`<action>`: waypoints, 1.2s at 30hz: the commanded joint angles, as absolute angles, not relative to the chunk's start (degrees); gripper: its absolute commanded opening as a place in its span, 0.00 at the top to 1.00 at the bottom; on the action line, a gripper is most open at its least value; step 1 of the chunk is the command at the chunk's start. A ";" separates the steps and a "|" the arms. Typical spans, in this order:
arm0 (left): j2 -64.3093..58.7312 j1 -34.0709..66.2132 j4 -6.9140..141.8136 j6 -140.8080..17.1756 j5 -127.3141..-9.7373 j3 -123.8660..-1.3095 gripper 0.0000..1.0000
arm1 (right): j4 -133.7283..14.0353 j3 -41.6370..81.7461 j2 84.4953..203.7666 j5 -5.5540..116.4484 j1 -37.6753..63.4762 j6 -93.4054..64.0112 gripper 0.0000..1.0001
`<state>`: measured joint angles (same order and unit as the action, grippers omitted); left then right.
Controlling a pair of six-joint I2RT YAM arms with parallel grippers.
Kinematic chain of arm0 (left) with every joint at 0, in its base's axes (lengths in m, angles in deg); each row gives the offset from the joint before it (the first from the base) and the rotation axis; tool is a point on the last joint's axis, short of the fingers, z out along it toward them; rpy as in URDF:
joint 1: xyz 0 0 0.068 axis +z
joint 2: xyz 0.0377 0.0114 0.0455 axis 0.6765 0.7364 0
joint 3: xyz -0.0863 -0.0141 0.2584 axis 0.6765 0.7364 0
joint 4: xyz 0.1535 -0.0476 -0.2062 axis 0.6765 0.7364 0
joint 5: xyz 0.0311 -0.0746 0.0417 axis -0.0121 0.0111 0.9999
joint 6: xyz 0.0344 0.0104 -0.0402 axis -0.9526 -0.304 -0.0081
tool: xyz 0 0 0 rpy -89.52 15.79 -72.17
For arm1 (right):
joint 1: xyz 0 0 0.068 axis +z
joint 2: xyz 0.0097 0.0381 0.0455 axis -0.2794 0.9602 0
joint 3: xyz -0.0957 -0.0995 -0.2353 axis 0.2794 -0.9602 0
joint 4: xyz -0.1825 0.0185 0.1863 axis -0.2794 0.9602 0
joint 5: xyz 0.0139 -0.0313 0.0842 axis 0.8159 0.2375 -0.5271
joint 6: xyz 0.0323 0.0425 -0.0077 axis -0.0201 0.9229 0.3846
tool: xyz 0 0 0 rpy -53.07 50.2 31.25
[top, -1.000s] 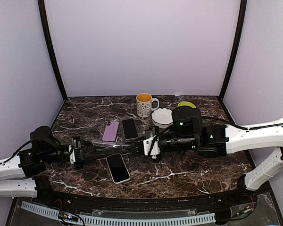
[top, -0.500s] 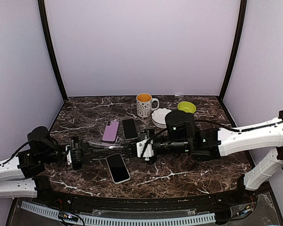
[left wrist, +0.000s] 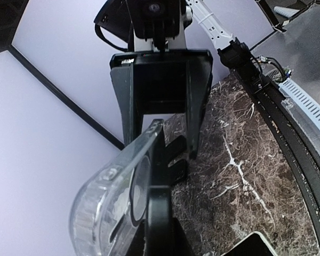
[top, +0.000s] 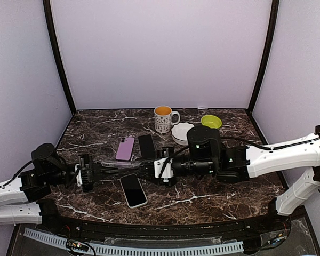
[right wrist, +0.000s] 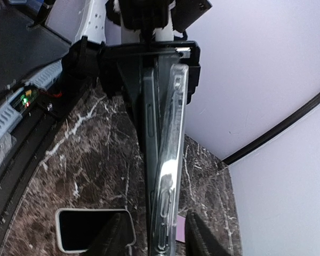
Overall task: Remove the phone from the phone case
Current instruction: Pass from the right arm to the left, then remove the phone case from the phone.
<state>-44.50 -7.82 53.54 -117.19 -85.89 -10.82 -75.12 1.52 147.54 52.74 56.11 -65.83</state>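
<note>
A dark phone (top: 122, 166) in a clear case is held edge-up above the table between my two grippers. My left gripper (top: 96, 172) is shut on its left end. In the left wrist view one dark finger (left wrist: 160, 224) presses the phone's face and the clear case (left wrist: 104, 205) covers the other finger. My right gripper (top: 152, 169) straddles the right end. In the right wrist view its gripper (right wrist: 159, 237) is open, with a finger (right wrist: 114, 237) on each side and small gaps to the phone (right wrist: 151, 133) and case (right wrist: 172, 160).
A white-edged phone (top: 133, 190) lies face-up on the marble just below the held one. A purple phone (top: 125, 148) and a black phone (top: 146, 144) lie behind. A mug (top: 162, 118), a white bowl (top: 182, 132) and a green bowl (top: 210, 121) stand at the back.
My right arm has slid left, and its gripper has opened around the phone's right end. My left gripper has closed and shifted slightly left.
</note>
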 commanded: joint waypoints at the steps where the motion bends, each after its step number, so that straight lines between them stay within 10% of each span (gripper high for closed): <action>1: -45.24 -7.61 52.17 -120.17 -84.12 -11.10 1.00 | -78.76 0.82 146.01 50.99 57.59 -61.60 0.44; 5: -45.49 -7.61 54.64 -123.35 -84.59 -11.01 1.00 | -76.84 0.70 144.10 52.30 57.78 -58.91 0.22; 15: -45.14 -7.61 56.36 -126.13 -84.68 -10.56 1.00 | -73.10 5.13 144.35 50.45 58.93 -47.34 0.15; 36: -41.08 -7.57 57.05 -124.24 -81.73 -11.76 1.00 | -55.04 26.06 156.37 64.33 62.14 -35.02 0.33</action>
<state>-40.83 -7.80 59.84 -125.14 -82.02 -10.73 -61.33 21.96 154.07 61.04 61.20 -35.82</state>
